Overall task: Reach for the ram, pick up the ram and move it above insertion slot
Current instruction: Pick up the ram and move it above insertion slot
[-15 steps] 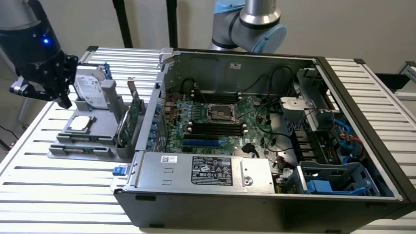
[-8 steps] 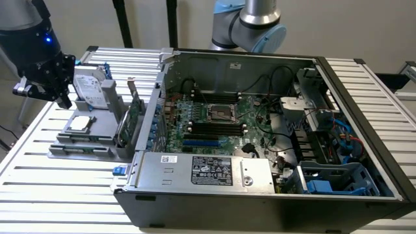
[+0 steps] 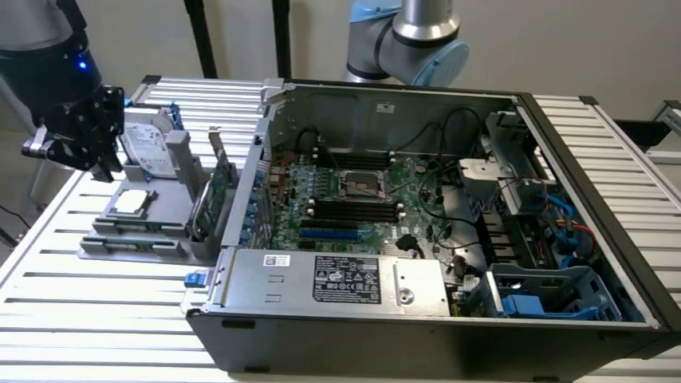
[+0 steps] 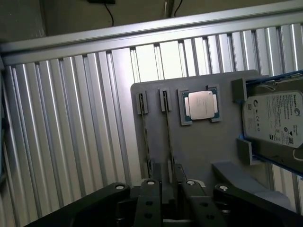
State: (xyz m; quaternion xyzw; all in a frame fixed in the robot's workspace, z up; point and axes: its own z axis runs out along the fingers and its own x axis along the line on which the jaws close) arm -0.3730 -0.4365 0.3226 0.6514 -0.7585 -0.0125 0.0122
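Two rams stand on edge in a grey parts tray (image 4: 199, 151), seen as thin dark-green lines: one ram (image 4: 166, 127) and a second ram (image 4: 144, 132) beside it. In the exterior view they lie at the tray's front (image 3: 133, 227). My gripper (image 4: 169, 178) hovers above the tray, nearly shut, its fingers (image 4: 150, 198) on either side of the nearer ram's end, and not touching it. In the exterior view the gripper (image 3: 91, 155) hangs over the tray's far left end. The black insertion slots (image 3: 352, 209) lie parallel on the motherboard inside the open case.
The tray also holds a CPU (image 4: 201, 105), a hard drive (image 4: 274, 118) and an upright green card with a metal bracket (image 3: 213, 195). The open computer case (image 3: 426, 303) stands at the tray's right on a ribbed aluminium table (image 4: 71, 132). A blue slot (image 3: 330, 234) lies below the black ones.
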